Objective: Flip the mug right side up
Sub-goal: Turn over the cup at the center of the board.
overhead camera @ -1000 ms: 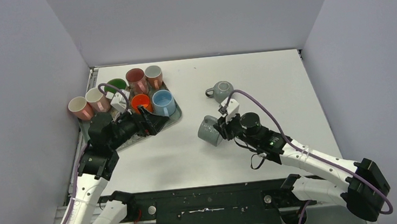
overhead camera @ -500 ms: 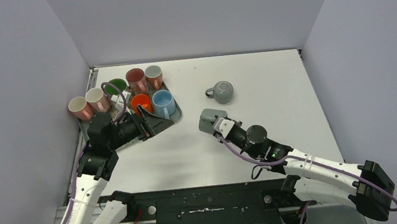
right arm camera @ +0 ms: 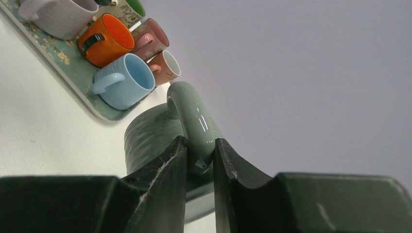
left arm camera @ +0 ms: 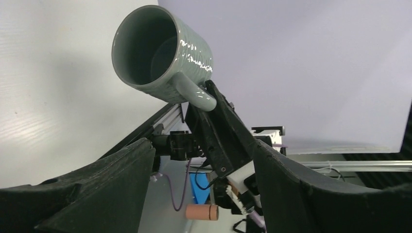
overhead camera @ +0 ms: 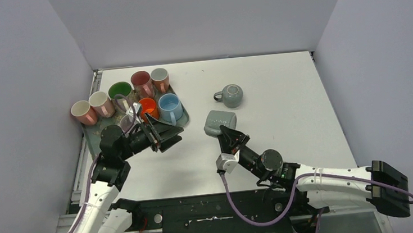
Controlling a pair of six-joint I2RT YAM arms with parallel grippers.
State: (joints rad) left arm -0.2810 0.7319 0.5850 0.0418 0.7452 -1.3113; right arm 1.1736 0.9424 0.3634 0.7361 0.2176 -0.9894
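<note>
A grey-green mug (overhead camera: 219,121) is held on its side near the table's middle, its mouth turned toward my left gripper. My right gripper (overhead camera: 227,138) is shut on the mug's handle (right arm camera: 194,121); in the right wrist view the fingers (right arm camera: 167,170) pinch the handle from both sides. In the left wrist view the mug (left arm camera: 163,53) shows its open mouth, with the right gripper below it. My left gripper (overhead camera: 169,134) is open and empty, left of the mug and pointing at it. The mug is lifted off the table.
A second grey mug (overhead camera: 231,94) stands upside down behind the held one. A tray (overhead camera: 185,120) at the left holds several coloured mugs, among them a blue one (overhead camera: 169,107) and an orange one (overhead camera: 147,106). Two pale mugs (overhead camera: 82,112) stand on its left end.
My right arm has risen and turned its wrist, swinging the mug from its side to mouth-left. My left gripper has moved right, toward the mug.
</note>
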